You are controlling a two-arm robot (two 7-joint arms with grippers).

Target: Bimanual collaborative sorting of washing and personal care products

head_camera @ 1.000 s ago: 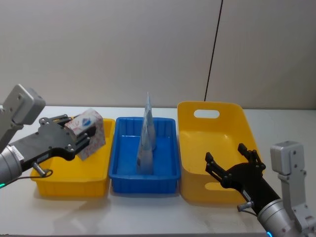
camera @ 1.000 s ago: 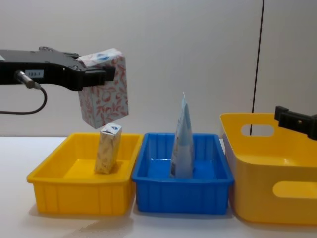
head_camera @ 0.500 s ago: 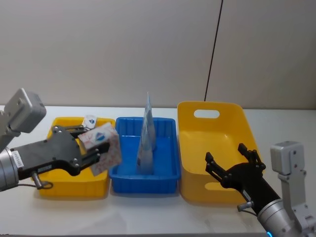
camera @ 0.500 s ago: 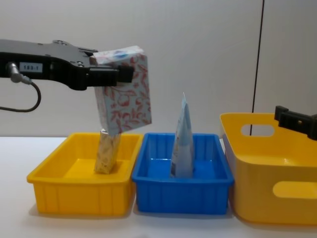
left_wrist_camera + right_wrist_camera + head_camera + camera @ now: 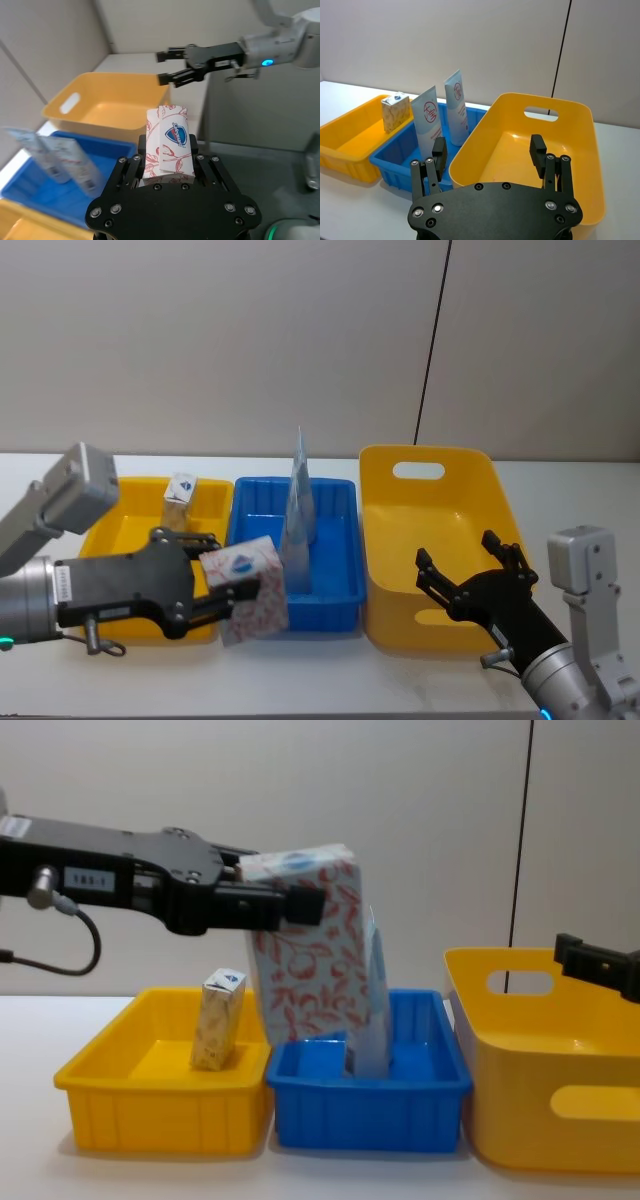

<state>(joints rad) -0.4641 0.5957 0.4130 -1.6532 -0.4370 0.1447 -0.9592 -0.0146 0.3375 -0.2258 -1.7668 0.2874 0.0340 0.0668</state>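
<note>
— Where's the box, and which arm has it?
— Your left claw [image 5: 235, 575], lower left of the head view, is clamped on the white cardboard box with red leaf pattern [image 5: 252, 588]. The box hangs in the air at the front left corner of the shallow blue plastic bin [image 5: 320, 612], its long axis near upright but tilted.
— And the other arm?
— Your right claw [image 5: 468, 565], fingers spread and empty, sits lower right before the large yellow plastic bin [image 5: 430, 510]. The box lies well to its left, so I'd carry it rightward.
</note>
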